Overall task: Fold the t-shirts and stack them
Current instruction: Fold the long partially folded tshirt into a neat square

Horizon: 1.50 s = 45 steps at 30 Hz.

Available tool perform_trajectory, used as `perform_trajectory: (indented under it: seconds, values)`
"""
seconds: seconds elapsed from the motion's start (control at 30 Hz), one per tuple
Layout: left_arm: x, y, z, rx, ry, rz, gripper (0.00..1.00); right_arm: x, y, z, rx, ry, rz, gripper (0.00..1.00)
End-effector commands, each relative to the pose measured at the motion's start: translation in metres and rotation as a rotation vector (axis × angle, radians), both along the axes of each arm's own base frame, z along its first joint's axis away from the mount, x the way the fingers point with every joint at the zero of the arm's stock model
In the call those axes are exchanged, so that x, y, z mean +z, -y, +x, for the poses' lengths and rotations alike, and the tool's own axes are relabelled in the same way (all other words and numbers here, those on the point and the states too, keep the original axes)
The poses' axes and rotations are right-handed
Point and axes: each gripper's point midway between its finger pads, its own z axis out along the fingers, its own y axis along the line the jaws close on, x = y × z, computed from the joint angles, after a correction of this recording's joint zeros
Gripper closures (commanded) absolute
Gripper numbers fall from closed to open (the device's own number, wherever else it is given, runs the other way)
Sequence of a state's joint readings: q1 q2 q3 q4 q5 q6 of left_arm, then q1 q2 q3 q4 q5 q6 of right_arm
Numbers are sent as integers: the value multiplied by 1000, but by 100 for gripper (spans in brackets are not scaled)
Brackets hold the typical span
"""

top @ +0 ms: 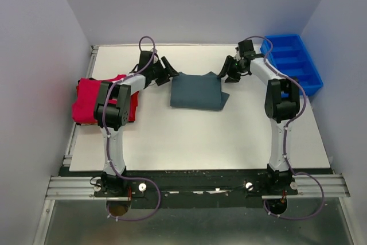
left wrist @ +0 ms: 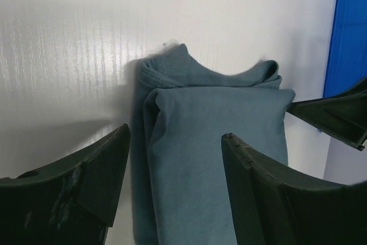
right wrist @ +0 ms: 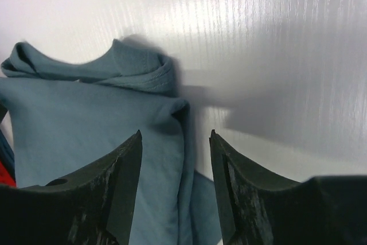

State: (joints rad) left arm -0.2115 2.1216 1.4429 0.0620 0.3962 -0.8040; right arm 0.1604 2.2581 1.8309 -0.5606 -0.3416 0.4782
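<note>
A dark slate grey-teal t-shirt (top: 198, 91) lies folded into a rectangle at the table's far middle. It also shows in the left wrist view (left wrist: 212, 159) and the right wrist view (right wrist: 86, 130), collar end away from the cameras. My left gripper (top: 170, 72) is open and empty above the shirt's far left corner (left wrist: 175, 133). My right gripper (top: 229, 73) is open and empty above the shirt's far right corner (right wrist: 175, 136). A pile of folded red t-shirts (top: 92, 100) lies at the table's left edge, partly hidden by the left arm.
A blue plastic bin (top: 292, 61) with dividers stands at the far right corner, close behind the right arm; its edge shows in the left wrist view (left wrist: 347, 38). The white table (top: 200, 136) is bounded by walls at the back and on both sides.
</note>
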Motion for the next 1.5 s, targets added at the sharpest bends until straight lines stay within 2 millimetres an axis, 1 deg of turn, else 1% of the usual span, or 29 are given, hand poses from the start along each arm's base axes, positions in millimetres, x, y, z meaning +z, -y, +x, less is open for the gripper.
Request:
perform_trajectory:
  seconds: [0.0, 0.13, 0.2, 0.23, 0.27, 0.33, 0.37, 0.43, 0.5, 0.53, 0.57, 0.6, 0.63, 0.67, 0.77, 0.87, 0.97, 1.13, 1.17, 1.23, 1.3, 1.33, 1.37, 1.4, 1.43, 1.47]
  values:
    - [-30, 9, -3, -38, -63, -7, 25, -27, -9, 7, 22, -24, -25, 41]
    - [-40, 9, 3, -42, -76, 8, 33, -37, -27, 10, 53, -38, -15, 41]
    - [-46, 11, 6, -48, -87, 11, 35, -39, -33, 14, 58, -41, -26, 41]
    - [-48, 12, 9, -50, -88, 9, 35, -37, -36, 17, 56, -35, -28, 42]
    - [-52, 14, 10, -53, -93, 1, 37, -36, -38, 19, 56, -32, -25, 45]
    - [-58, 16, 15, -55, -104, -15, 45, -35, -39, 22, 55, -31, -21, 59]
    - [-60, 17, 17, -55, -106, -17, 47, -34, -39, 22, 53, -34, -20, 60]
    - [-67, 18, 17, -52, -115, -23, 48, -37, -39, 22, 56, -41, -24, 60]
    - [-70, 18, 17, -51, -109, -21, 58, -36, -42, 23, 66, -44, -25, 60]
    - [-70, 18, 18, -49, -100, -20, 60, -35, -43, 24, 71, -44, -25, 62]
    - [-70, 17, 18, -48, -97, -23, 67, -35, -44, 23, 75, -49, -23, 68]
    - [-70, 17, 18, -48, -90, -22, 74, -36, -45, 23, 78, -52, -18, 77]
    - [-68, 17, 18, -52, -81, -21, 81, -34, -49, 23, 87, -46, 3, 88]
    - [-66, 17, 20, -55, -68, -23, 83, -32, -52, 25, 97, -34, 16, 99]
    - [-56, 18, 20, -76, -24, -19, 94, -20, -58, 28, 131, 17, 52, 99]
    - [-48, 13, 14, -86, 16, 10, 98, -6, -55, 26, 136, 55, 41, 99]
    - [-48, 10, 4, -91, 15, 21, 99, -1, -49, 12, 122, 41, 25, 99]
    - [-52, 10, -31, -116, -1, 4, 100, -4, -50, -31, 124, -18, 82, 99]
    - [-53, 9, -41, -118, -8, 4, 100, -8, -48, -41, 113, -27, 81, 99]
    - [-51, 9, -59, -123, -6, 1, 100, -6, -44, -57, 104, -10, 77, 99]
    - [-50, 8, -75, -122, -3, 5, 100, -10, -40, -75, 102, -24, 72, 99]
    - [-51, 8, -84, -125, -7, 2, 100, -9, -38, -80, 98, -25, 68, 97]
    - [-52, 6, -89, -120, -12, 4, 100, -9, -37, -85, 99, -24, 68, 85]
    - [-49, 5, -92, -117, -9, -1, 100, -5, -34, -85, 91, -14, 61, 68]
    - [-48, 5, -95, -113, -6, -6, 93, -6, -33, -85, 84, -11, 49, 60]
    - [-47, 3, -96, -101, -4, -5, 82, -8, -31, -85, 78, -11, 40, 55]
